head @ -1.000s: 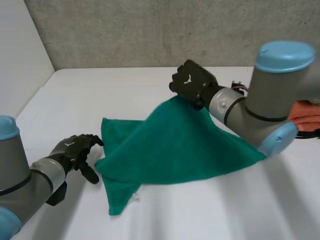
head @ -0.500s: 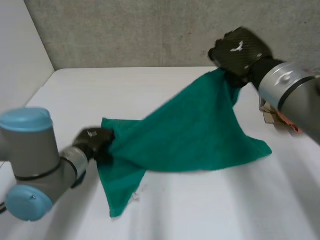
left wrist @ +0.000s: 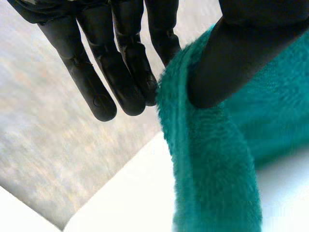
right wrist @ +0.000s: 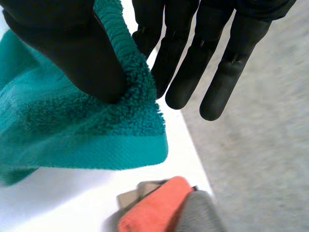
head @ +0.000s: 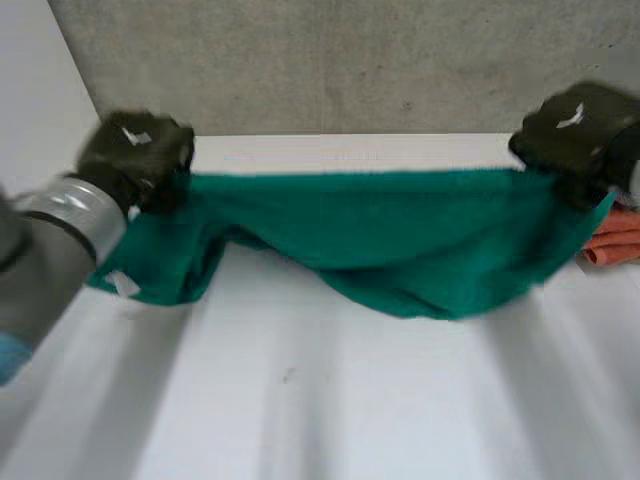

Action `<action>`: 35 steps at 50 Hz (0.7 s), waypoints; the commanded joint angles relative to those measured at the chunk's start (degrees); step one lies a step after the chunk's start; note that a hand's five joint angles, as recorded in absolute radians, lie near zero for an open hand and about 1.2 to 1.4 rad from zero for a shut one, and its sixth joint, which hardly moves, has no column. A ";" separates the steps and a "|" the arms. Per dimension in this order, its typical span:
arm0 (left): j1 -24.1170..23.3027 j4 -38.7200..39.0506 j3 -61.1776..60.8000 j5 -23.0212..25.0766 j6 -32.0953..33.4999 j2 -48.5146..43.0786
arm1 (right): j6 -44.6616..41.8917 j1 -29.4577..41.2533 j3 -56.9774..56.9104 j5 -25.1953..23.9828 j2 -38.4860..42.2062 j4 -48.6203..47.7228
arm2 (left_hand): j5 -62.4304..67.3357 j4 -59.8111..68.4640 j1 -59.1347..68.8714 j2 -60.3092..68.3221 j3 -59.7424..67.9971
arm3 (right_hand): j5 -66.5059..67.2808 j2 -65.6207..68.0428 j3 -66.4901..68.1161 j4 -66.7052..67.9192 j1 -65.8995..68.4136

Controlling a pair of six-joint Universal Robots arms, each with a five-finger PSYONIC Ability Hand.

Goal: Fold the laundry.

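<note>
left hand (head: 135, 150) and right hand (head: 575, 125) each pinch the towel (head: 400, 235) top edge; it hangs spread between them, seemingly no fold yet.

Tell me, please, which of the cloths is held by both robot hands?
The green towel, pinched at one end by the left robot hand and at the other by the right robot hand. The orange cloth and grey cloth lie unheld.

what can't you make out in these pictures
Head view: orange cloth cut off by the edge, partly behind the green towel and right hand.
Right wrist view: grey item beside it cut off by the edge, unidentifiable.
Left wrist view: towel covers where the left hand pinches it.
</note>
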 commanded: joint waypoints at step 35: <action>-2.17 29.79 0.91 1.22 7.31 -12.47 | 17.79 5.36 17.72 9.07 13.13 -63.73 | 14.00 11.28 13.96 11.61 11.69 | 13.88 12.51 11.56 11.42 15.92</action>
